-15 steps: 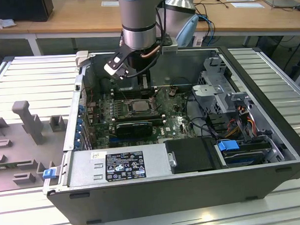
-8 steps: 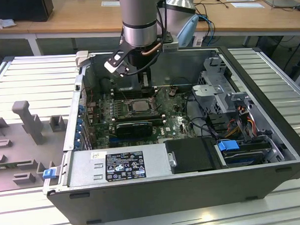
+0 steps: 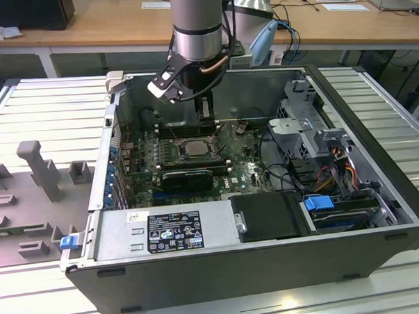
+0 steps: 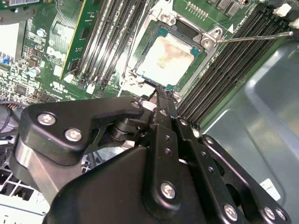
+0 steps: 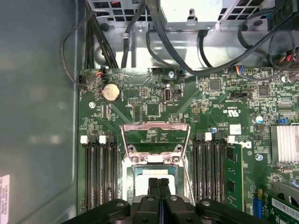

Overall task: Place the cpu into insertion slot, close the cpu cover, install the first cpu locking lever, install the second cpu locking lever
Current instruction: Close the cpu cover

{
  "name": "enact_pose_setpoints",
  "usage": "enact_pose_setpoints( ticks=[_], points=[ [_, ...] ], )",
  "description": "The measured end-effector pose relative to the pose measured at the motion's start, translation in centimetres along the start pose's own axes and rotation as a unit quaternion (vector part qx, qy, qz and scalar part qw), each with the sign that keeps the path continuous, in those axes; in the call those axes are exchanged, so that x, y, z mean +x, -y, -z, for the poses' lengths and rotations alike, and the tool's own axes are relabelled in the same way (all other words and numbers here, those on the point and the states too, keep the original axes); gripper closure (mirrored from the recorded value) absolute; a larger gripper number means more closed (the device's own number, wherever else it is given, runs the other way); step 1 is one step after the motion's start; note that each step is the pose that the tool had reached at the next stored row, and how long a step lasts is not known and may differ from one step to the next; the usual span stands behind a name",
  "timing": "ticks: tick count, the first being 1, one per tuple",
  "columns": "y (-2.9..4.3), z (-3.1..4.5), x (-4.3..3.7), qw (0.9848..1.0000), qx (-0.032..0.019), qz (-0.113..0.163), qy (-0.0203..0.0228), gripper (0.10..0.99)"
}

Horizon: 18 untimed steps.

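Black gripper (image 5: 159,183), clenched empty, hovers over the silvery square cpu (image 4: 166,53) seated in its black-framed insertion slot (image 4: 180,29); hinged metal cpu cover (image 5: 155,126) stands open, and closing it needs a gentle push

Ribbed metal bench (image 3: 47,101) under open computer case (image 3: 235,270) and grey fixtures (image 3: 33,165)

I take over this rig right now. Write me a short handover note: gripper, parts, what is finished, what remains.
Gripper: shut, empty, close over the edge of the socket.
Chip: lying flat in the socket, silver top up.
Cover: looks open, tilted back beyond the socket.
One lever sticks out free to the side.
Done: chip placed.
Not yet done: closing the cover, both levers.
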<state>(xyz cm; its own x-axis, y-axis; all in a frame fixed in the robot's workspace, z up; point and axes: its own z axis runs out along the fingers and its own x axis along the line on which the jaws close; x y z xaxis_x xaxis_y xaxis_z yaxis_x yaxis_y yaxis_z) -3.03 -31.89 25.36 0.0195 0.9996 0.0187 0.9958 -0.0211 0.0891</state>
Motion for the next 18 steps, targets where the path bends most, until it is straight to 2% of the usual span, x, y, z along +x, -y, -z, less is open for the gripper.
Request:
enact_pose_setpoints(
  ticks=[8, 18],
  points=[
    [-0.80, -0.04, 0.02, 1.0000, 0.0000, 0.000, 0.0000, 0.980],
    [-1.06, 0.79, 0.04, 1.0000, 0.0000, 0.000, 0.0000, 0.980]
  ],
)
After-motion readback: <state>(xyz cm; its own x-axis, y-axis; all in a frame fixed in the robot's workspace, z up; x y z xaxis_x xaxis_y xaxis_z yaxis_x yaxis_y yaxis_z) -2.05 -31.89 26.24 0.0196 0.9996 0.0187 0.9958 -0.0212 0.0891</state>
